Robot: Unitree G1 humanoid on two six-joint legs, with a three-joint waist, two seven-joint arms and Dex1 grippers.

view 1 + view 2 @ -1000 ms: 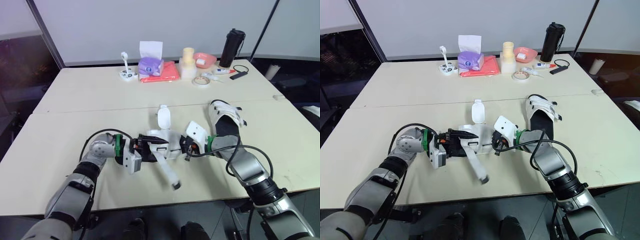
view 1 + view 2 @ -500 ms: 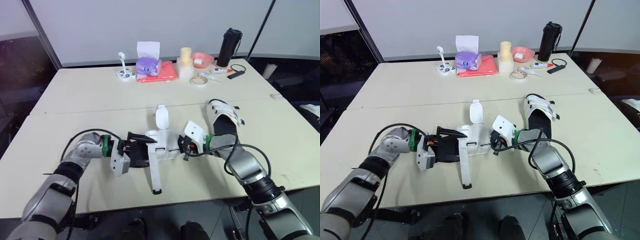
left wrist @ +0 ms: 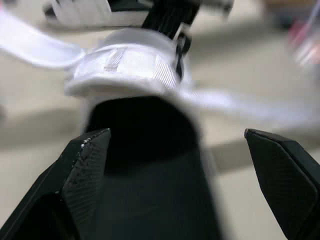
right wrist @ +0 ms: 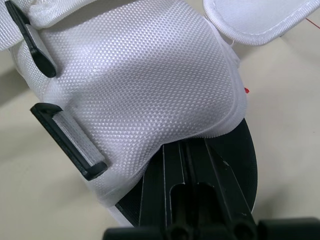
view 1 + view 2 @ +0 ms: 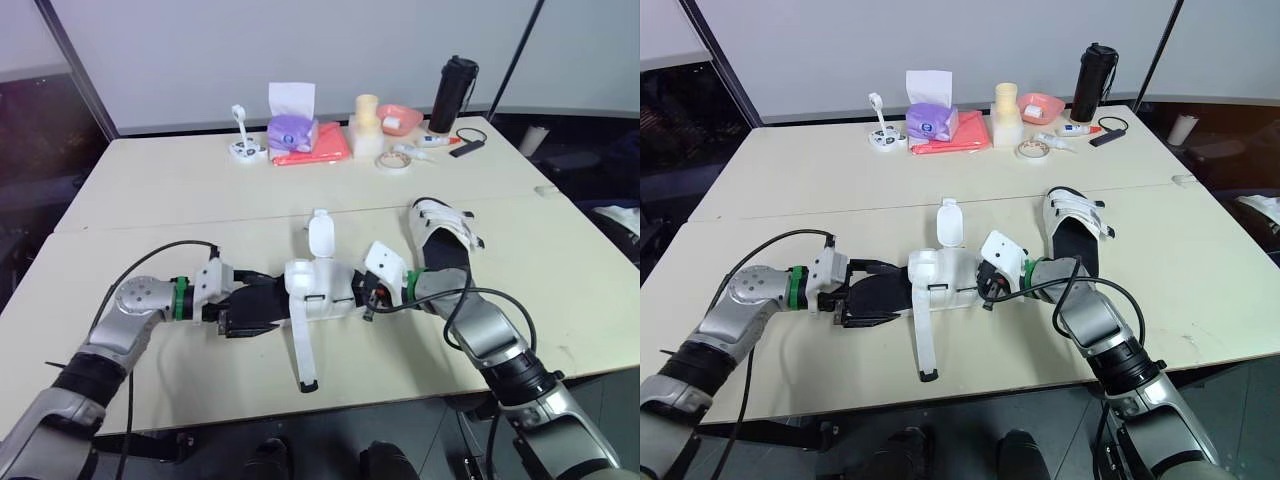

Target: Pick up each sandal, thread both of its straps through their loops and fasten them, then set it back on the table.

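A white fabric sandal with a black sole lies flat in the middle of the pale surface, caught between the robot's two arms. The left claw reaches in at the heel end with its black fingers spread wide, one on either side of the dark sole, and the heel sits in the gap between them. In the left wrist view the white upper lies just past the fingertips.

The right claw meets the sandal from the opposite, toe end. Its fingers lie close together, clamped on the front of the shoe, with their tips tucked under the woven white upper. Two black plastic loops stand empty on the side of that upper.

Both straps are undone. A short white flap points away toward the far side of the surface, and a long white strap trails from the sandal toward the near edge.

A second white sandal rests flat on the surface on the robot's right, beyond the right forearm and apart from both claws.
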